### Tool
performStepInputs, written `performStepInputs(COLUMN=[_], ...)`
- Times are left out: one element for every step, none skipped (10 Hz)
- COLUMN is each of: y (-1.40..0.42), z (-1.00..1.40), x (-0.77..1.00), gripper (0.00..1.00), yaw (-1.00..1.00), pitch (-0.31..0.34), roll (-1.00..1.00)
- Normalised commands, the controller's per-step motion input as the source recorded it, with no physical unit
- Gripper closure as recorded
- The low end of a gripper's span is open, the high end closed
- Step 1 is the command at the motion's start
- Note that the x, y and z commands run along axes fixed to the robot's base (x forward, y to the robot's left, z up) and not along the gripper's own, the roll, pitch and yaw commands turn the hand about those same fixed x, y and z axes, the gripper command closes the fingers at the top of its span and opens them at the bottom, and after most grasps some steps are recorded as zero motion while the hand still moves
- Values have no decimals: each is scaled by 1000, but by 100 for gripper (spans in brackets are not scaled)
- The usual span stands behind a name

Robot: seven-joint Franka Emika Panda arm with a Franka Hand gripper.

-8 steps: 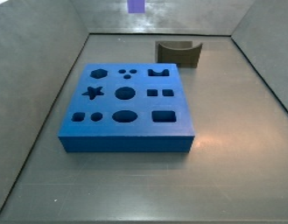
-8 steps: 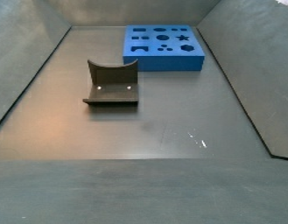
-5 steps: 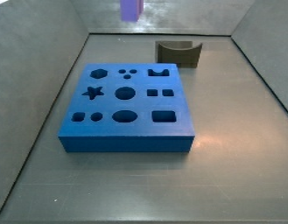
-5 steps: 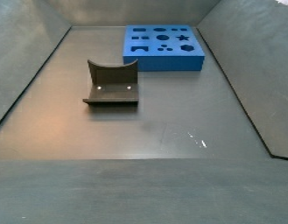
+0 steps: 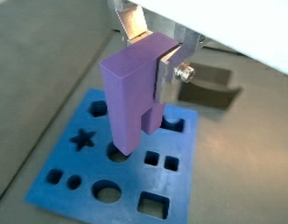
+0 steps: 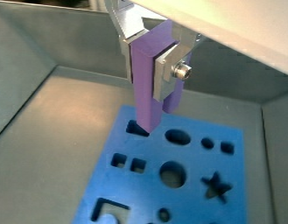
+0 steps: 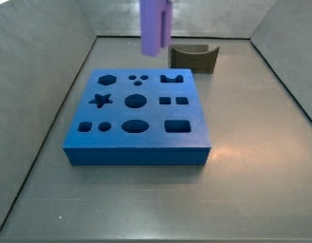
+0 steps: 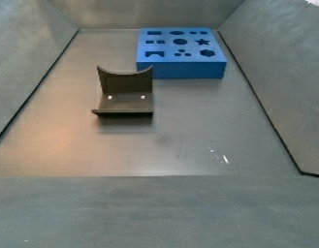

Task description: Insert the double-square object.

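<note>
The double-square object (image 5: pixel 132 105) is a tall purple peg of two joined square columns. My gripper (image 5: pixel 152 52) is shut on its upper end, with a silver finger (image 5: pixel 170 68) pressed on each side. The peg hangs upright in the air above the blue board (image 5: pixel 64 166) with shaped holes, apart from it. Both wrist views show this; in the second, the peg (image 6: pixel 149 83) is held by the gripper (image 6: pixel 152 48) over the board (image 6: pixel 146 188). In a side view only the peg (image 7: pixel 155 27) shows, above the board's (image 7: pixel 139 142) far end. The fingers are out of frame there.
A dark curved block (image 7: pixel 193 58) stands on the floor beyond the board, near the back wall; it also shows in a side view (image 8: pixel 123 92) and a wrist view (image 5: pixel 216 87). Grey walls enclose the floor. The board (image 8: pixel 182 64) lies flat.
The purple peg has come down into the side view; only its tip showed at the top edge before. The board and the dark block have not moved.
</note>
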Motion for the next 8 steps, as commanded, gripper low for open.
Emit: performStepInputs(y=[51, 51, 51, 51, 51, 49, 46, 46], z=[-471, -443, -446, -449, -471, -443, -434, -460], x=[297, 303, 303, 300, 294, 286, 280, 277], gripper=[100, 100, 100, 100, 100, 100, 100, 100], yaw=[-917, -920, -920, -920, -920, -934, -937, -937], pitch=[0, 0, 0, 0, 0, 0, 0, 0], roll=[59, 44, 46, 47, 60, 43, 36, 49])
